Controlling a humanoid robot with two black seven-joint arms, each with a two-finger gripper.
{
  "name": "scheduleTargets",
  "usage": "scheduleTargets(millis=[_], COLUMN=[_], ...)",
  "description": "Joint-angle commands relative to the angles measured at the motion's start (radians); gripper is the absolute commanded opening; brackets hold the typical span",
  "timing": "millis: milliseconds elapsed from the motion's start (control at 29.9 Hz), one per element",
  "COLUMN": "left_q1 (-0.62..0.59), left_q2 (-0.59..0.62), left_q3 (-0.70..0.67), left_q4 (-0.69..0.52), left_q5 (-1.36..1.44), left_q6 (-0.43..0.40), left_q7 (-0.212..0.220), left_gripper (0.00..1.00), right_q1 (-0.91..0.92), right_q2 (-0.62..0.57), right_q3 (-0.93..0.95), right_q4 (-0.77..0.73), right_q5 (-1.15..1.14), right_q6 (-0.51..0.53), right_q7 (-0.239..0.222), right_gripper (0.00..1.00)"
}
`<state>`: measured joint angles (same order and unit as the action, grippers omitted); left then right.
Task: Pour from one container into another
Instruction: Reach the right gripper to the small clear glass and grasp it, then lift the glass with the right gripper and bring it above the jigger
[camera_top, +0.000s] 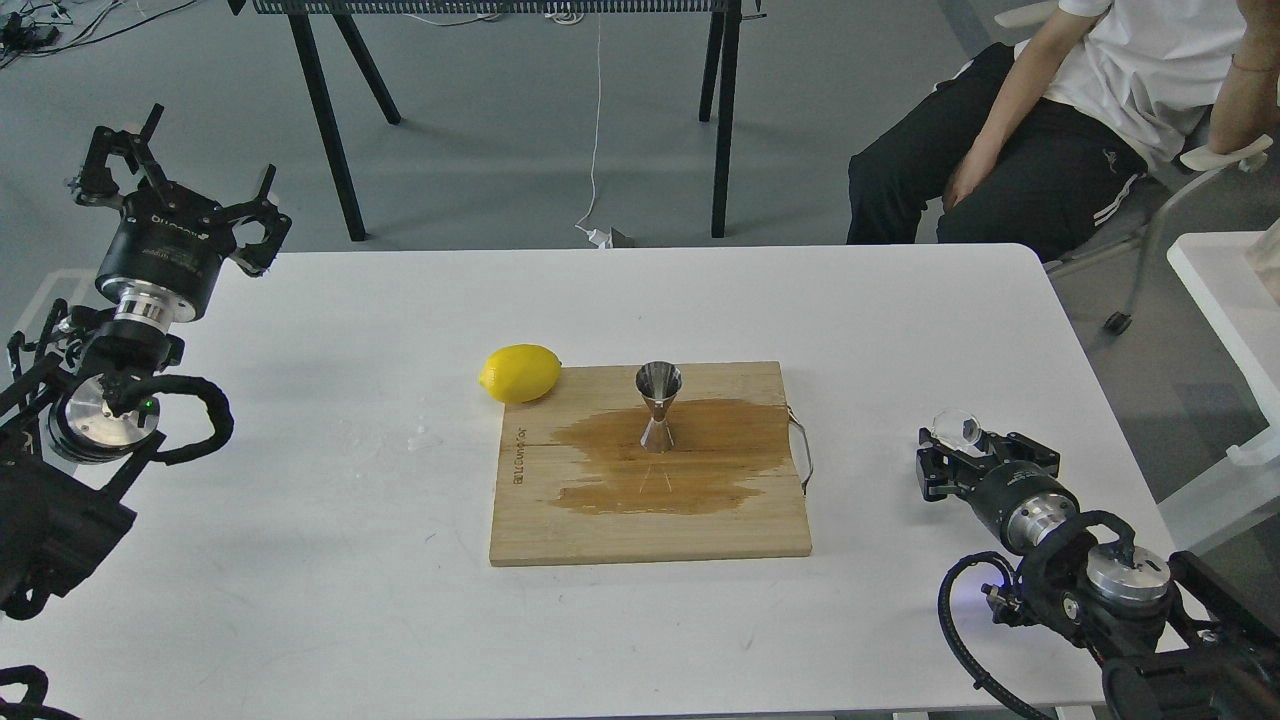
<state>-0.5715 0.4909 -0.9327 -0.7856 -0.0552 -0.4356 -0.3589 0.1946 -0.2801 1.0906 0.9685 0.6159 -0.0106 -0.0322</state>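
Note:
The clear glass cup (956, 426) is at the table's right side, held between the fingers of my right gripper (966, 448), which is shut on it. The cup looks tilted and barely off the tabletop. The steel jigger (658, 406) stands upright on the wooden cutting board (560, 530), in the middle of a brown wet stain, well to the left of the cup. My left gripper (180, 175) hangs open over the table's far left corner, with nothing between its fingers.
A yellow lemon (520, 373) lies at the board's far left corner. A small puddle (424, 438) sits on the white table (350, 600) left of the board. A seated person (1050, 130) is beyond the far right corner.

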Motion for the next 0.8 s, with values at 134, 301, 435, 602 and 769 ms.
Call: scheduleTargets(millis=[134,301,435,602,769], left_q1=[-0.001,-0.001,-0.001,-0.001,0.001], left_q2=[0.011,0.023,0.025,0.023,0.034], left_q3=[-0.002,-0.002,-0.002,0.000,0.003], left_q4=[-0.001,-0.001,-0.001,-0.001,-0.001], left_q5=[0.000,-0.002,-0.002,-0.002,0.000], left_q6=[0.001,-0.003,-0.005,-0.003,-0.005], left_q7=[-0.014,-0.020,-0.020,-0.020,-0.020], left_gripper=[1.00,1.00,1.00,1.00,1.00], right_q1=[0.020,0.143,0.251,0.364,0.391], right_q2=[-0.091,-0.106,-0.076,0.048,0.093], right_q3=[-0.001,-0.001,-0.044,-0.193,-0.254], right_q4=[0.229,0.344,0.355,0.346,0.345], right_q5=[-0.034,-0.122,-0.258,-0.408,-0.537], right_q6=[-0.043,-0.192,-0.279,-0.308,-0.325], right_q7=[0.000,-0.002,-0.002,0.002,0.002], right_gripper=[0.36,0.36,0.36,0.36,0.36])
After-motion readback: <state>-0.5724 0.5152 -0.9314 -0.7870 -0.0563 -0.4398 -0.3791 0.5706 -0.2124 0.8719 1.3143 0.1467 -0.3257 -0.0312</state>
